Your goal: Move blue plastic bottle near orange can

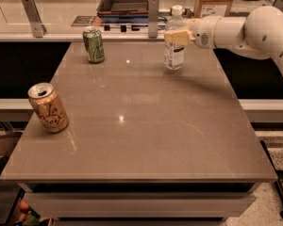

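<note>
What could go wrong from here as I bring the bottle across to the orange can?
The gripper is at the upper part of the tall blue plastic bottle; held that high, it may swing or tip when set down. The orange can stands close to the left edge of the table, so a bump might knock it off. The green can stands at the far left; a path along the far edge could clip it.
</note>
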Robot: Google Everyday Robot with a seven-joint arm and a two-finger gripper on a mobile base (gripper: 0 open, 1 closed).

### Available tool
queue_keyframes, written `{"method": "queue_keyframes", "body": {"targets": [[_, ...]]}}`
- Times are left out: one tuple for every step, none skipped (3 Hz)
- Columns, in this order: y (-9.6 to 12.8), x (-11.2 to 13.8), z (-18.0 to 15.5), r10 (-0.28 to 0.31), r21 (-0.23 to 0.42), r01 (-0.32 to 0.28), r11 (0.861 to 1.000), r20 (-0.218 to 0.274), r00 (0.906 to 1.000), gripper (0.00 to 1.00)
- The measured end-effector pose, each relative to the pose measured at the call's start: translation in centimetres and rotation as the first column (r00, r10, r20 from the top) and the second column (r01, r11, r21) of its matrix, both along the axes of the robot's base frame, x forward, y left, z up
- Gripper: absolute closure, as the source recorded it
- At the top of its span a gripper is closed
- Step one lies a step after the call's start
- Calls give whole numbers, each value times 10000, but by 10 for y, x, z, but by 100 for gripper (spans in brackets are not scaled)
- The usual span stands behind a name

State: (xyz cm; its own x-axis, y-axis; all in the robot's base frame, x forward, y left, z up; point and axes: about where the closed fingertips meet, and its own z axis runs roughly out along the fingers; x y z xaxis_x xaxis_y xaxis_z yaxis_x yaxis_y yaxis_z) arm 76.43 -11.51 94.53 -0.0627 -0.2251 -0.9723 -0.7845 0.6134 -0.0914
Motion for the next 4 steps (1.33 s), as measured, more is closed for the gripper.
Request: {"method": "queue_keyframes", "body": {"targets": [[7,-17,17,703,105,-701,9975,-178,9974,100],[20,-40,34,1338,170,-1334,9909,-261,9907,100],[41,-70,50,1788,143,-1786,9838,-88,9839,100],[69,-107,57,2089,111,-2091,9778,143,9778,100]]}}
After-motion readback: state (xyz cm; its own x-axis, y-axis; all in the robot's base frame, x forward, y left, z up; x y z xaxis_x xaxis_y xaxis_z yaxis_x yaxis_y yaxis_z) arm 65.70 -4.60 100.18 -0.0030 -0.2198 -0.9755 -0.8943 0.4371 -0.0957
